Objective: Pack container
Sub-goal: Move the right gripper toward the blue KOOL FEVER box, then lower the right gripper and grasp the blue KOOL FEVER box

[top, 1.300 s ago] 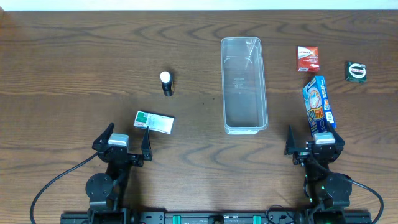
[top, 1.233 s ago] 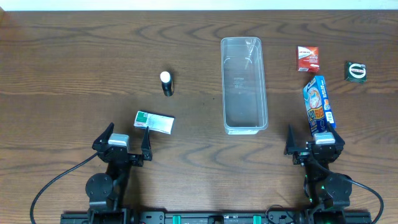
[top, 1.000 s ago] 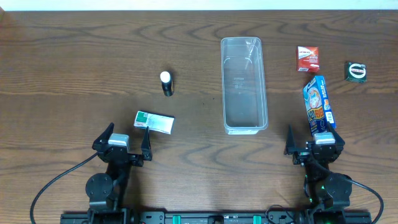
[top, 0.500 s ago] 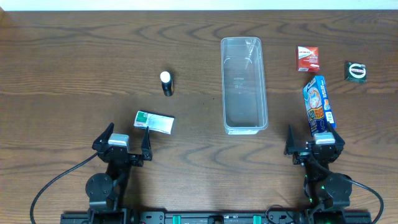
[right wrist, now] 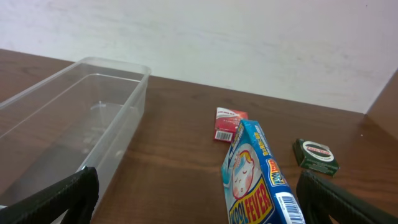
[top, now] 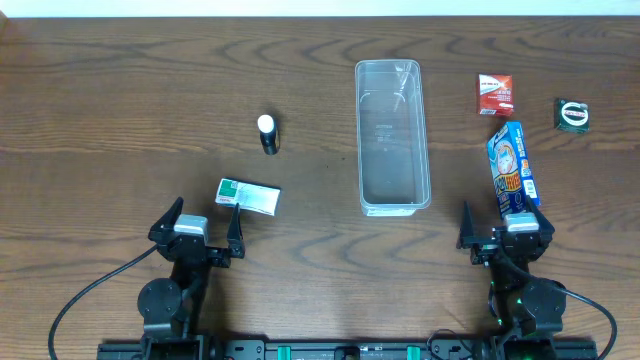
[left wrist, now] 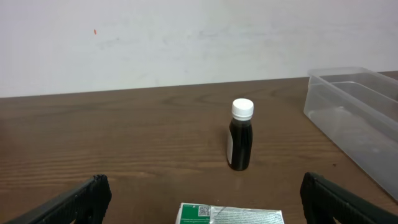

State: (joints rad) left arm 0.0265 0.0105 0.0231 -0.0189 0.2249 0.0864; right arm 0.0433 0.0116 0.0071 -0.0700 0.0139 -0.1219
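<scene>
From overhead, the container [top: 393, 150] is seen as a long, narrow, clear tub with rounded corners and a rim, the wood of the table [top: 100, 80] showing through it. Its long axis runs from the arms' side toward the far edge, with one short end turned to the arms. Left of it, across bare wood, stand a small bottle [top: 267, 134] and a green-and-white packet [top: 248, 196]. Right of it lie a blue box [top: 513, 170], a red box [top: 495, 94] and a dark tin [top: 572, 114]. The left gripper [top: 203, 213] and right gripper [top: 505, 222] are spread wide with nothing held.

In the left wrist view, the container is seen at the right edge, well apart from the bottle.

In the right wrist view, the container fills the left side, with its open top up and open wood between it and the blue box.
</scene>
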